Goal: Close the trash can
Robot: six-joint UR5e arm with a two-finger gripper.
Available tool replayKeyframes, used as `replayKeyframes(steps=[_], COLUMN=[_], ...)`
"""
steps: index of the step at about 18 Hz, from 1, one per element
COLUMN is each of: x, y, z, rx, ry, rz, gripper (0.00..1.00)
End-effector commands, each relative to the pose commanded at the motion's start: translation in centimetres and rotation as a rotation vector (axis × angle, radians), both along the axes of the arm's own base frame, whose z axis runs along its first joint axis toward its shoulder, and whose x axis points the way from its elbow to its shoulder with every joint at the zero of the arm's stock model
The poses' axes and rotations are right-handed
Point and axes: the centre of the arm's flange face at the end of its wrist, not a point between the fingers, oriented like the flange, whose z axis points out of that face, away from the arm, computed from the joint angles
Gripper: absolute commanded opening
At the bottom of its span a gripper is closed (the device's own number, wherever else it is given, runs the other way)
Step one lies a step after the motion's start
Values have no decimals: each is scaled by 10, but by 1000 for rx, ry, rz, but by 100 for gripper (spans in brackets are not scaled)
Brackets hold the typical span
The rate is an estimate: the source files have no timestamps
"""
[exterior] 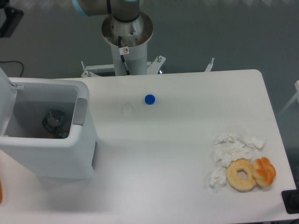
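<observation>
1 trash can (51, 154), left end of table (187, 154): lid (5, 100) upright at far-left edge, interior exposed, closing not started by this view. 1 gripper (9, 21), top-left corner, mostly out of frame; finger spread cannot be told.

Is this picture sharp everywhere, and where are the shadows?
In the one camera view, the table and doughnut look fairly sharp under soft, even light; the dark gripper at the top left corner is blurred and cut off by the edge; the open trash can is shadowed inside and casts a faint shadow to its right.
</observation>
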Motion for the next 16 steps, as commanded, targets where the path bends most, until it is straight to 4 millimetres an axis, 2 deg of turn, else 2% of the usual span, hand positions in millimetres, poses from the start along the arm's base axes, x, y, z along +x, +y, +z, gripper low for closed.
replayKeyframes(steps=[3,6,11,16], x=[25,43,54,67], y=[22,29,29,44], z=[-15,-20,-21,-39], rx=[8,-2,1,-27], ry=[-9,-13,-12,-21], rz=[-73,-112,-132,-166], gripper=[100,100,100,100])
